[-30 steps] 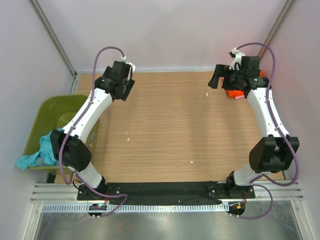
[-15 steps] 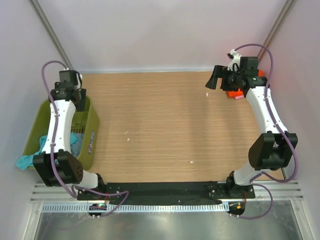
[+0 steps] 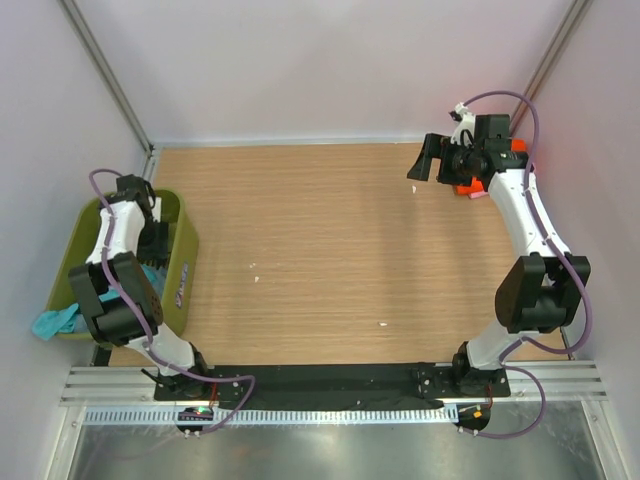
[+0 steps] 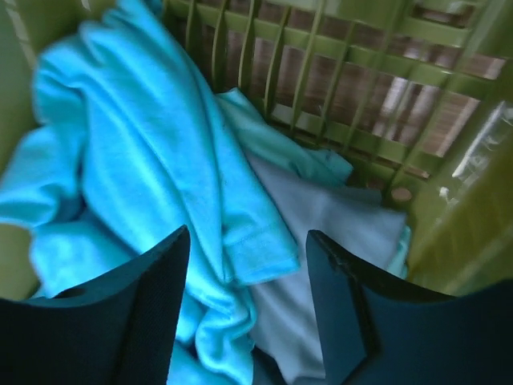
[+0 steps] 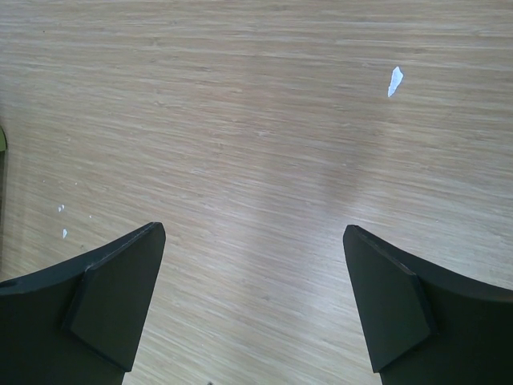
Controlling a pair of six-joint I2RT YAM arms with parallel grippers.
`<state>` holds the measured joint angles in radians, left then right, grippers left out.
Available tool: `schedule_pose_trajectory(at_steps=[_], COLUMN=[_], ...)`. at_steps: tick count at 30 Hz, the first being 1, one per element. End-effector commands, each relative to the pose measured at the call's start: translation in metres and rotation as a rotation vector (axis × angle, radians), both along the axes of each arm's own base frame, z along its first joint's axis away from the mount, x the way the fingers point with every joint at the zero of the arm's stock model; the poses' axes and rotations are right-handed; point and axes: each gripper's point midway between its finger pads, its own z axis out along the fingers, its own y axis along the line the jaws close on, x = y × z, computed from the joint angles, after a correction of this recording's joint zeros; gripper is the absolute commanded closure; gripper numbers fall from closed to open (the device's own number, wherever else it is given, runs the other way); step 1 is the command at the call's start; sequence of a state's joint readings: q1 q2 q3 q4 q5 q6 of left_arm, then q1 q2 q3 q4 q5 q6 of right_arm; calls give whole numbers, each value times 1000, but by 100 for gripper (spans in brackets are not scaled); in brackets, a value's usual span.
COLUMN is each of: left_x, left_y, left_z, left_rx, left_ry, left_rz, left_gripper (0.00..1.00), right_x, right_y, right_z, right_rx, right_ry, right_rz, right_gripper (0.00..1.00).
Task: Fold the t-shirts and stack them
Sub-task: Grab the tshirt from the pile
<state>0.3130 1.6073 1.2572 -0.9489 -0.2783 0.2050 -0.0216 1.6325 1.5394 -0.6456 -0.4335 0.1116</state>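
Left gripper [image 4: 247,241] down inside olive bin [image 3: 185,215], jaws apart over turquoise shirt [image 4: 144,152]; contact with cloth unclear. Grey-blue shirt [image 4: 329,233] half buried beneath it. Right gripper [image 5: 252,241] spread wide above table [image 5: 240,120]. Orange-red shirt [image 3: 464,188] far right, mostly hidden behind the right arm.

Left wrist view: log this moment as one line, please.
left gripper: open, over turquoise t-shirt in bin | right gripper: open, above table

My wooden table [image 3: 330,250] has the olive-green bin [image 3: 186,240] at its left edge. Just right of the bin lie two white specks [image 3: 255,272], and another speck [image 3: 381,323] lies farther right. Well apart from the bin, in the far right corner, sits an orange-red t-shirt [image 3: 462,187], only partly visible.
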Motion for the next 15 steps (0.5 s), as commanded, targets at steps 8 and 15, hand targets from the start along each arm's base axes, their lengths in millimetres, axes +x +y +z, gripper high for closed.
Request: schedule_pose_trajectory(at_steps=[8,15], left_x=[-5,1], left_y=[16,20], left_z=[-48,-41], left_rx=[-116,-112], left_ry=[48,21], left_rz=[96,112], left_gripper=[48,94], right_x=[2,-3], right_y=[0,-4], right_z=[17,14], right_rx=[7,-18], right_ry=[-45,-46], right_rz=[5,-4], right_gripper=[0,0])
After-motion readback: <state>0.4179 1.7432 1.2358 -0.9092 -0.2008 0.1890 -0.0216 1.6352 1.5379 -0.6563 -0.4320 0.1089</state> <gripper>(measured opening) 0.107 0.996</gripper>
